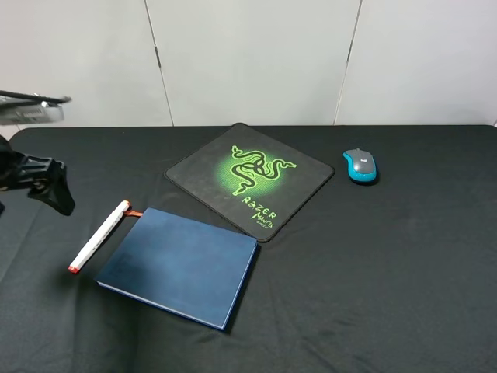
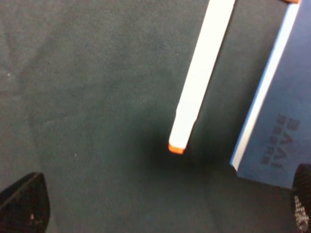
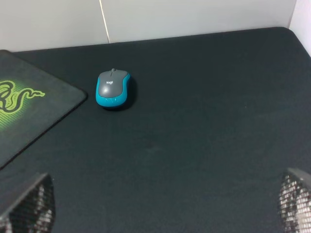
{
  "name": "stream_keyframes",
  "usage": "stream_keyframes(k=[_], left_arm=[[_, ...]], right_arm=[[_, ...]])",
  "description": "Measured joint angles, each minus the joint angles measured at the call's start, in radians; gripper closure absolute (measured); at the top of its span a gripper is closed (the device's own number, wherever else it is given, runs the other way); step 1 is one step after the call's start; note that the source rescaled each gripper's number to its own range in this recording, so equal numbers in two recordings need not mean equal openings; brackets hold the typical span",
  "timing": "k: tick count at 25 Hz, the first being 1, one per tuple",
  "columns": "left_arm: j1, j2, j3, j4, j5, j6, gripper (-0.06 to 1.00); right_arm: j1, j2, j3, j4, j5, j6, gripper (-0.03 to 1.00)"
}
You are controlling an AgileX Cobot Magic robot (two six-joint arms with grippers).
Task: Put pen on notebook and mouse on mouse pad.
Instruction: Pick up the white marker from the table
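**Spotter:** Where's the pen?

**Me:** The pen [image 1: 99, 236] lies flat on the black cloth [image 1: 388, 295], just beside the left edge of the notebook [image 1: 182, 266] with a thin strip of cloth between them. It is not on the cover yet. Its long axis runs almost parallel to that edge, with one orange-red end toward the front of the table and the other up by the ribbon corner.

**Spotter:** Which of your hands is closer?

**Me:** The left one, clearly. My left gripper [image 1: 48, 185] hangs above the cloth just left of the pen. In the left wrist view its two fingers are spread wide with nothing between them, and the pen's near end sits in the space ahead of them. The fingers stand roughly across the pen's length. I judge I need to shift right, toward the notebook, and drop over the shaft with only a small twist.

**Spotter:** And the other side?

**Me:** The mouse [image 1: 360, 165] sits on bare cloth just right of the mouse pad [image 1: 250, 177], off its right corner. My right gripper [image 3: 163, 204] is also spread wide and empty, well back from the mouse. The mouse lies ahead of it, toward the pad side.
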Motion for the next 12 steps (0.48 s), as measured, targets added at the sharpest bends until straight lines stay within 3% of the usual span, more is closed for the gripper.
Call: stream_keyframes(k=[12], left_arm=[[-0.074,0.193,-0.001,0.002,-0.12,0.001,-0.05]], right_arm=[[0.0,0.0,0.0,0.0,0.0,0.0,-0.03]])
